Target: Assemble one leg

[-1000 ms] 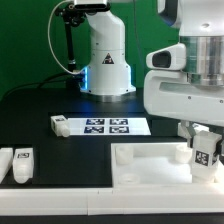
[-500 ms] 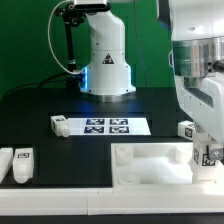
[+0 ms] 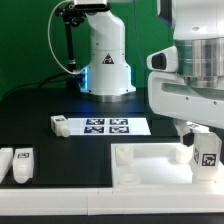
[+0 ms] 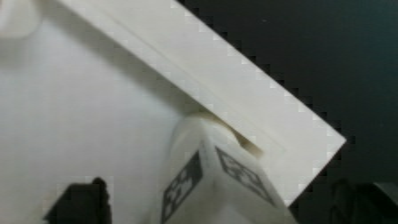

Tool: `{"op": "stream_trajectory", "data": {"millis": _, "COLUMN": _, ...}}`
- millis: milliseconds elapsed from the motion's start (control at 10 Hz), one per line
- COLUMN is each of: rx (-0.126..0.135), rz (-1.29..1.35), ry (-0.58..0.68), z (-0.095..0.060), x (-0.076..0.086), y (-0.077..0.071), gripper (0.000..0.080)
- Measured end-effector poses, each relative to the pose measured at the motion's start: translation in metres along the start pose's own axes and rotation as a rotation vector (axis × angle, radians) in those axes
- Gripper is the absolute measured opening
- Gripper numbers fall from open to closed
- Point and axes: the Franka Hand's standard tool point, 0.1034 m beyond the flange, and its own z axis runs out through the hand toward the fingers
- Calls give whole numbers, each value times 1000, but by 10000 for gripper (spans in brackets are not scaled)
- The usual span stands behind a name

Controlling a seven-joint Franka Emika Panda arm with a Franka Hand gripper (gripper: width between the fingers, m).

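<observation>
Since the earlier frames we note the arm has swung back over the panel's far corner, and the gripper (image 3: 205,152) now sits about as high against it as half a second ago, having let go of the same tagged block.

Reading the exterior view from its left: two spare legs (image 3: 22,163) lie side by side at the table edge, untouched. Another small leg (image 3: 60,124) rests just beside the end of the marker board (image 3: 108,126), which lies flat on the black table (image 3: 40,100). Further along is the large white panel (image 3: 150,168) with its raised rims; its hollow holds nothing that we can see.

At the exterior view's right, the gripper is open at the leg (image 3: 207,151), upright with a tag facing us, at the panel's corner. The wrist view shows the leg (image 4: 210,170) close against the panel's rim (image 4: 231,80), but we cannot tell whether it is seated in a hole or only touching.

We judge the task well along: the leg is picked up and brought to the corner. Seating it firmly seems to remain.
</observation>
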Motion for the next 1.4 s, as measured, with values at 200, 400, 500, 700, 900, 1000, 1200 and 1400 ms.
{"op": "stream_trajectory", "data": {"millis": 200, "rx": -2, "rz": -105, "ry": 1, "z": 0, "x": 1, "y": 1, "gripper": 647}}
{"op": "stream_trajectory", "data": {"millis": 400, "rx": -48, "rz": -587, "ry": 79, "z": -1, "x": 8, "y": -1, "gripper": 649}}
{"op": "stream_trajectory", "data": {"millis": 500, "rx": -48, "rz": -742, "ry": 97, "z": -3, "x": 11, "y": -4, "gripper": 649}}
{"op": "stream_trajectory", "data": {"millis": 700, "rx": -43, "rz": -659, "ry": 96, "z": -3, "x": 11, "y": -4, "gripper": 537}}
{"op": "stream_trajectory", "data": {"millis": 900, "rx": -34, "rz": -507, "ry": 97, "z": -2, "x": 10, "y": -4, "gripper": 354}}
{"op": "stream_trajectory", "data": {"millis": 1000, "rx": -32, "rz": -450, "ry": 98, "z": -2, "x": 11, "y": -3, "gripper": 284}}
{"op": "stream_trajectory", "data": {"millis": 1200, "rx": -26, "rz": -313, "ry": 100, "z": -2, "x": 12, "y": -3, "gripper": 284}}
{"op": "stream_trajectory", "data": {"millis": 1400, "rx": -14, "rz": 19, "ry": 92, "z": -2, "x": 13, "y": 1, "gripper": 284}}
